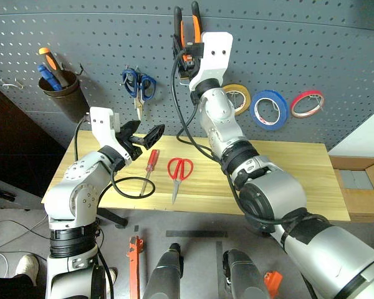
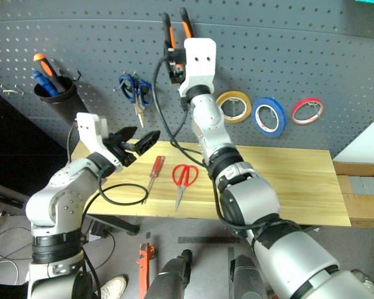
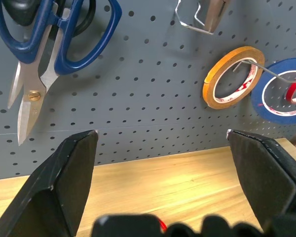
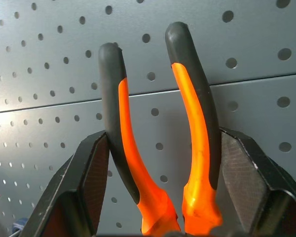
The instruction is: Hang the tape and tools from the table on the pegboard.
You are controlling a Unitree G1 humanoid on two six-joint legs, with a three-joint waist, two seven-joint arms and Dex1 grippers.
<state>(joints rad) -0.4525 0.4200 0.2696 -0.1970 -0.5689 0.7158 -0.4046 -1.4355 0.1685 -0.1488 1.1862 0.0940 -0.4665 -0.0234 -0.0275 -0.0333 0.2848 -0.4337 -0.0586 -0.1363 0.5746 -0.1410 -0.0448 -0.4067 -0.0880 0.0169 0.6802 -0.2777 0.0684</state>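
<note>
Nearest on the bench (image 1: 299, 180), the red-handled scissors (image 1: 179, 172) are seen lying flat with blades toward the front edge. The red-handled screwdriver (image 1: 149, 167) is laid just beside them on the robot's left, apart from them.

The left gripper (image 1: 143, 138) is held above the bench's left part, over the screwdriver's handle end. Its jaws are spread wide and nothing is held between them.

Farther back, the right gripper (image 1: 188, 38) is raised in front of the pegboard (image 1: 299, 50). Its jaws are closed on the pliers (image 4: 158, 143); the orange-and-black handles are pointed upward, pressed from both sides by the pads.

On the pegboard, the blue tape (image 1: 269, 109) is hung between a yellow tape ring (image 1: 237, 98) and a red tape ring (image 1: 307, 103). Blue-handled scissors (image 1: 138, 88) are hung to the left, with a dark cup (image 1: 63, 93) of tools beyond.
</note>
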